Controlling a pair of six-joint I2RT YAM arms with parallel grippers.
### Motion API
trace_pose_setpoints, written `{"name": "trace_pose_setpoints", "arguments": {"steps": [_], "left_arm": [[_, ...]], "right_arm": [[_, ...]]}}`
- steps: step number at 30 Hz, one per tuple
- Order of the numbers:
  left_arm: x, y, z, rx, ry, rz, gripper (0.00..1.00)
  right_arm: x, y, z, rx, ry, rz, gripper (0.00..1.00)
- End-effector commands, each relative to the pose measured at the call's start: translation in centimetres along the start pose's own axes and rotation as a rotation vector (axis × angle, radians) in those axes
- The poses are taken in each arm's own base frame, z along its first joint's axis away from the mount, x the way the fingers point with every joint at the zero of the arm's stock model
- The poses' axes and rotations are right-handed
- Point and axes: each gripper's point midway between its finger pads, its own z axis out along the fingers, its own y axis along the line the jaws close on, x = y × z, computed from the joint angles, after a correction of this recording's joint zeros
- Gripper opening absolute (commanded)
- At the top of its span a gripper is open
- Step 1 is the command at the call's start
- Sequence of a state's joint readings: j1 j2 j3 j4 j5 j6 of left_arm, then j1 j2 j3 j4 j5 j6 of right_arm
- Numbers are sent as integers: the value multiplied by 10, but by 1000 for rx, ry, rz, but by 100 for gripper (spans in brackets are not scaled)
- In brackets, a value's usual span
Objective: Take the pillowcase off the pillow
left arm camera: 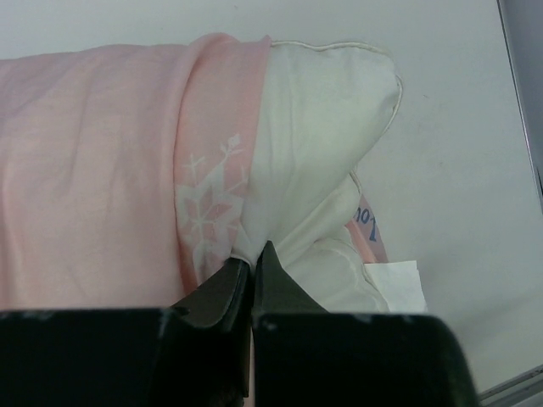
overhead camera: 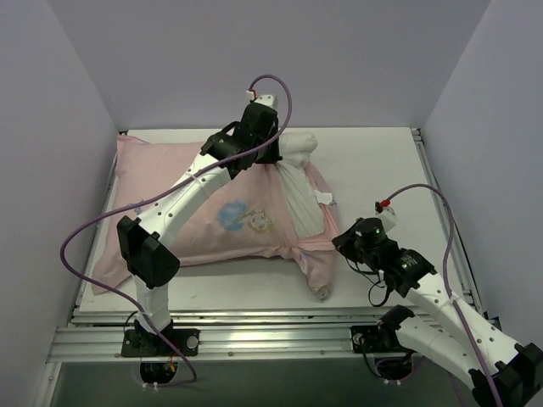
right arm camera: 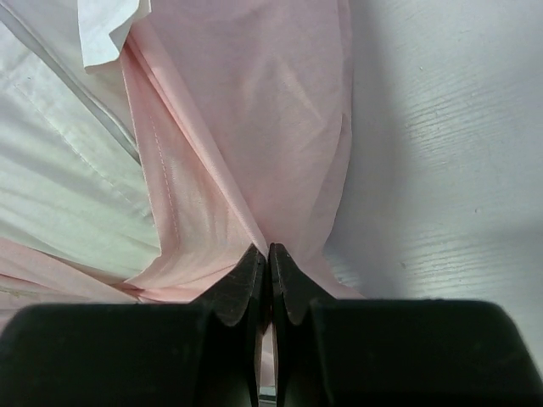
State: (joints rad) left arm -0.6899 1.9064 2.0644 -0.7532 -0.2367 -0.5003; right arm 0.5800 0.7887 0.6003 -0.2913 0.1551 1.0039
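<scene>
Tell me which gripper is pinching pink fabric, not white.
The right gripper: it pinches the pink pillowcase, while the left gripper pinches the white pillow.

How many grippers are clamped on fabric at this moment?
2. The left gripper is shut on the white pillow at the far side; the right gripper is shut on the pink pillowcase nearer the arms.

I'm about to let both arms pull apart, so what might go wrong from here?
1. The left gripper pinches the pillow right at the hem of the pillowcase. If it has caught that hem too, the pillowcase may not slide off.
2. The right gripper holds only a thin fold of pillowcase at its tips, so the fabric might slip out under a pull.
</scene>
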Motion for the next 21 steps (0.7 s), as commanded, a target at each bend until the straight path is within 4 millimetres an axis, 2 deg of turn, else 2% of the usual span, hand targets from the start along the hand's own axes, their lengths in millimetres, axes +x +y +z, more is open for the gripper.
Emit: {"name": "trace_pose_setpoints", "arguments": {"steps": [1, 3, 7, 8, 9, 11, 12, 13, 14, 15, 16, 18, 19, 21], "left_arm": [[-77, 46, -23, -119, -209, -87, 2], [-71, 39, -21, -88, -188, -91, 2], [-48, 12, -15, 41, -127, -77, 2], [-43, -5, -15, 112, -122, -67, 5], [-29, -8, -14, 132, -98, -33, 11], [-24, -21, -19, 182, -125, 23, 25], [-21, -35, -35, 218, -155, 111, 38], [-7, -37, -32, 223, -158, 163, 47], [-2, -41, -36, 232, -171, 208, 57], [4, -53, -51, 271, -196, 297, 69], [24, -53, -48, 282, -171, 350, 74], [30, -64, -61, 338, -211, 427, 83], [50, -74, -63, 387, -190, 475, 86], [63, -84, -69, 425, -203, 597, 87]], "right_arm": [[20, -76, -9, 259, 61, -84, 0], [21, -66, -8, 208, 73, -93, 0], [17, -30, -1, 57, 84, -137, 0], [14, -20, -1, 21, 82, -162, 0], [14, -14, 0, -1, 91, -171, 0], [13, 1, 0, -58, 97, -180, 0], [12, 3, 1, -61, 96, -184, 0], [11, 6, 2, -69, 92, -185, 0], [10, 7, 3, -73, 91, -190, 0], [11, 7, 4, -74, 94, -196, 0], [12, 7, 5, -77, 93, -195, 0], [14, 5, 7, -75, 95, -191, 0], [16, 2, 8, -72, 96, -181, 0], [24, 3, 7, -98, 125, -174, 0]]}}
